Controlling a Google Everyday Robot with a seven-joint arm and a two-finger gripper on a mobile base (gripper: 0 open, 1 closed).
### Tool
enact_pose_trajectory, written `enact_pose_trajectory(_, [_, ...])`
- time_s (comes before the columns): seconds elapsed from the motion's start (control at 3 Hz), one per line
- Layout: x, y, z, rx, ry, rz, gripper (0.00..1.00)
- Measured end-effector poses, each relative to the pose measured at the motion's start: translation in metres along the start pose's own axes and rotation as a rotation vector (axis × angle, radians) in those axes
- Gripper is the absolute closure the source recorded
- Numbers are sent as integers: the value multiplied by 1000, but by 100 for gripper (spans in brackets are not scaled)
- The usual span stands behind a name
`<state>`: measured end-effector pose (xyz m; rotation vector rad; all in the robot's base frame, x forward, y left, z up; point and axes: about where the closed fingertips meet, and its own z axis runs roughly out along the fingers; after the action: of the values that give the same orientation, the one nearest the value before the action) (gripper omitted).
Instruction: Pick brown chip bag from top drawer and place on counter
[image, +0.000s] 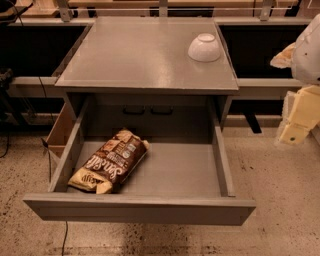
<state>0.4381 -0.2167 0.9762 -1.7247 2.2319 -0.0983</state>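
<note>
The brown chip bag lies flat in the left part of the open top drawer, slanted, with one tan end near the front panel. The drawer is pulled fully out below the grey counter. My gripper hangs at the far right edge of the view, off to the right of the cabinet, level with the drawer's back and well away from the bag. It holds nothing that I can see.
A white bowl sits upside down at the counter's back right. A cardboard box stands against the cabinet's left side. A cable runs over the speckled floor. Dark shelving lies behind.
</note>
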Motion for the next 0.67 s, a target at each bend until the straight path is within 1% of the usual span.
enact_pose_trajectory(0.33, [0, 0, 0, 0, 0, 0, 0])
enact_pose_trajectory(0.67, [-25, -16, 34, -27, -65, -76, 0])
